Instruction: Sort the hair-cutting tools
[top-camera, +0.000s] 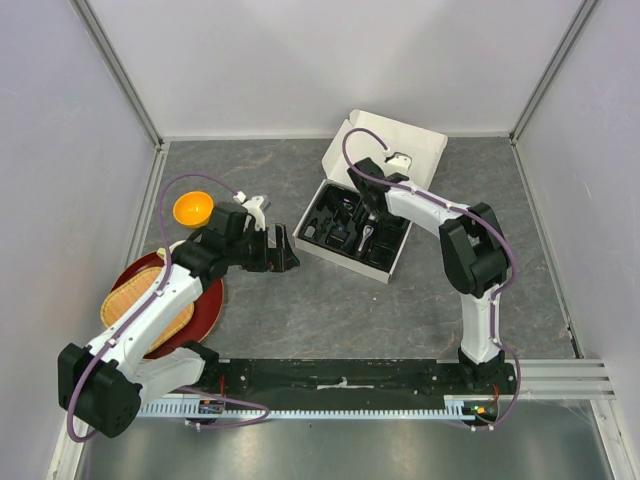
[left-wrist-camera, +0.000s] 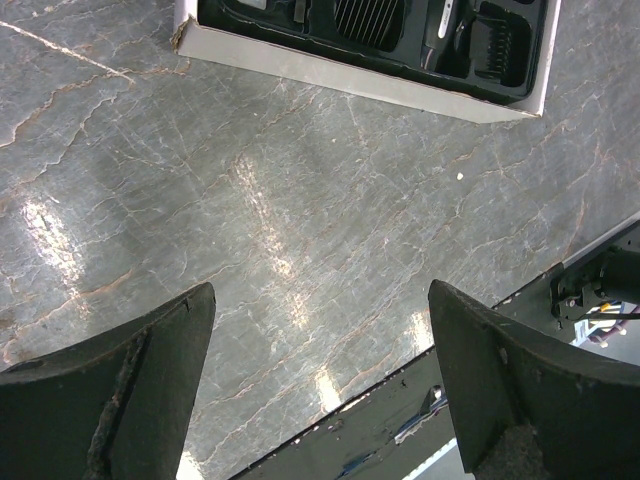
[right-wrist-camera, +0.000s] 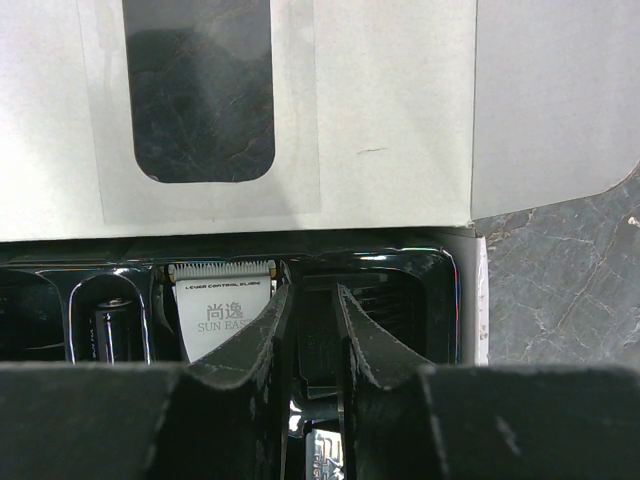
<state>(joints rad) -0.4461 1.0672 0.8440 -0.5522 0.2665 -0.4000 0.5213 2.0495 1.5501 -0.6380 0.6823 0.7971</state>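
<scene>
Reaching the right gripper (right-wrist-camera: 312, 295) down into the black tray (right-wrist-camera: 445, 268) of the white box (top-camera: 418, 140), at the tray's far edge just below the raised lid. Holding its fingers (right-wrist-camera: 258, 345) nearly together, with only a narrow slot between them and a dark piece sitting in that slot; impossible to tell whether that piece is being squeezed or merely straddled. Showing the clipper (right-wrist-camera: 218, 312), with its toothed silver blade and white label, lying in the neighbouring compartment, just beside the gripper's left finger. Hanging the left gripper (left-wrist-camera: 320, 300) over the bare grey table (left-wrist-camera: 250, 200), near the box's front wall, with its fingers spread wide apart. Showing a ribbed black comb (left-wrist-camera: 497, 45) resting in a tray compartment at the top of the left wrist view. Showing the orange bowl (top-camera: 193, 208) standing just behind the left arm, and a woven basket (top-camera: 130, 300) sitting on a red plate (top-camera: 208, 310) beside that arm's base.
</scene>
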